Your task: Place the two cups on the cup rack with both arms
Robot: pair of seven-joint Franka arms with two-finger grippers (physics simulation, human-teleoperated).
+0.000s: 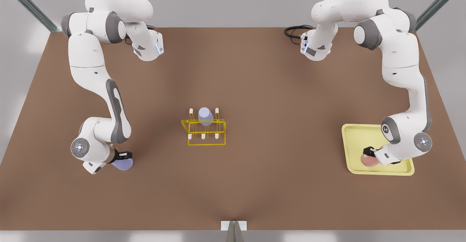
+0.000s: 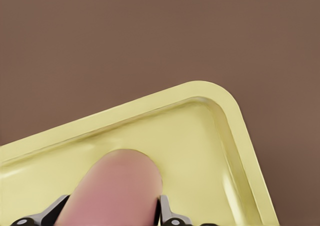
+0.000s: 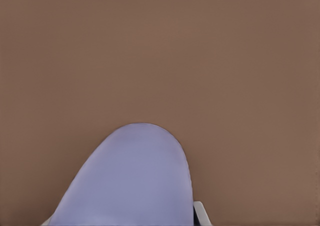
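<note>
A pink cup (image 1: 367, 161) (image 2: 115, 191) lies in the pale-yellow tray (image 1: 350, 143) at the front view's right. My left gripper (image 1: 368, 154) is shut on it, black fingers (image 2: 167, 212) pressed to both its sides. At the front view's left a pale lavender cup (image 1: 123, 165) (image 3: 130, 181) sits low over the brown table, with my right gripper (image 1: 123, 157) shut on it; one fingertip (image 3: 200, 213) touches its side. The yellow wire cup rack (image 1: 204, 133) stands mid-table. A second lavender cup (image 1: 205, 116) sits upside down on a back peg.
The tray's raised rim (image 2: 210, 93) curves round just beyond the pink cup. Both arms' bases and upper links stand at the table's far corners. Brown table (image 1: 284, 100) lies open between each gripper and the rack.
</note>
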